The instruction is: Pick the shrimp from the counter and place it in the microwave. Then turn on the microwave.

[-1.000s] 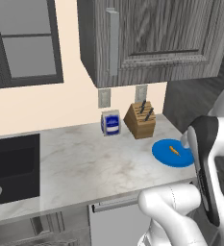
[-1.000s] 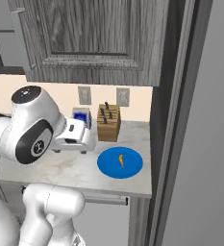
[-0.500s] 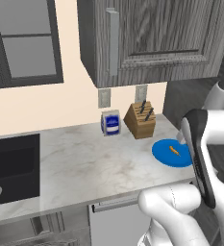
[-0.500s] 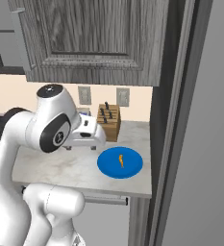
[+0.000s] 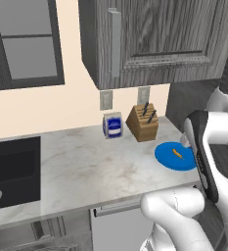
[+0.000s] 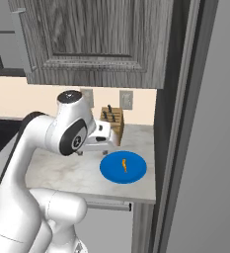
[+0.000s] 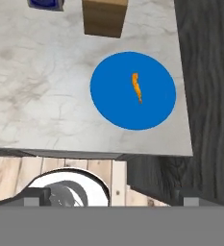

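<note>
While gripper [image 7: 111, 194] hangs unclenched, empty, shrimp [image 7: 137, 87] lies on blue plate [image 7: 108, 101]; piece tiny, flat, perhaps slippery — fingers may scrape plate, miss.

The black sink [image 5: 12, 169] at the counter's [image 5: 86, 166] left end runs off the picture's edge; the white arm hides the round blue plate's [image 5: 173, 157] right rim.

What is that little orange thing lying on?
The shrimp lies on a flat blue plate, a bit off its middle. The plate rests on the marble counter. What the counter looks like under the plate is covered.
</note>
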